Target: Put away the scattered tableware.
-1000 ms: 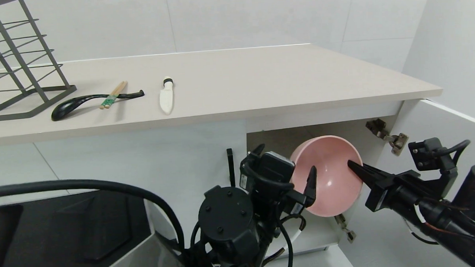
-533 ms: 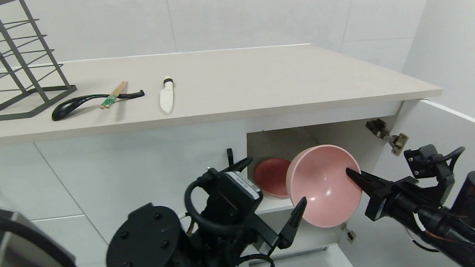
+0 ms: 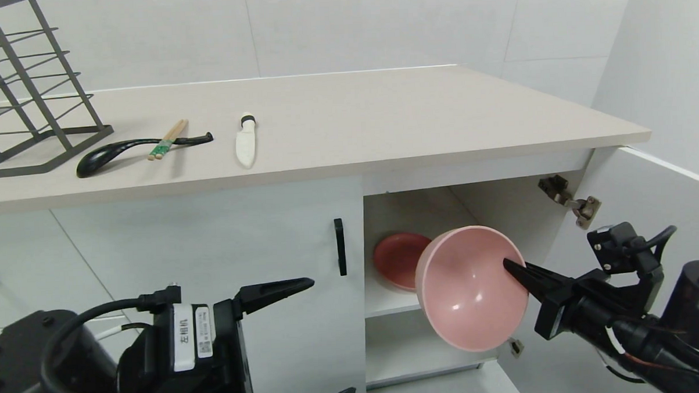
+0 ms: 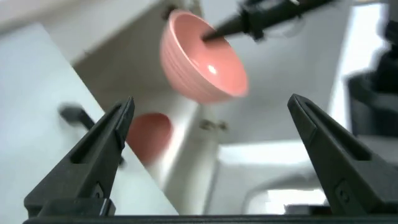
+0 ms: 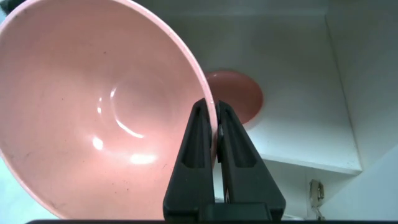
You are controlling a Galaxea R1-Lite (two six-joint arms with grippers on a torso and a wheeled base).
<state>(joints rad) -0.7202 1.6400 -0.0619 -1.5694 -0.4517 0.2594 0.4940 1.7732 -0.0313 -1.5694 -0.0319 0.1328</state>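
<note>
A pale pink bowl (image 3: 469, 291) hangs tilted in front of the open cabinet, and my right gripper (image 3: 512, 266) is shut on its rim. In the right wrist view the fingers (image 5: 200, 134) pinch the bowl (image 5: 99, 118) edge. A darker red dish (image 3: 398, 259) rests on the cabinet's upper shelf (image 3: 388, 303) behind the bowl. My left gripper (image 3: 331, 337) is open and holds nothing, low and to the left of the cabinet opening. Its wrist view looks past the gripper (image 4: 211, 102) at the bowl (image 4: 205, 59) and the red dish (image 4: 149, 134).
On the countertop lie a black spoon (image 3: 109, 151), chopsticks (image 3: 166, 140) and a white knife (image 3: 245, 141), with a dark wire rack (image 3: 26, 85) at the far left. The cabinet door (image 3: 645, 186) stands open on the right. The left door has a black handle (image 3: 340, 255).
My left arm has pulled back and to the left, away from the cabinet, uncovering the red dish. The right gripper has lowered the bowl slightly leftward.
</note>
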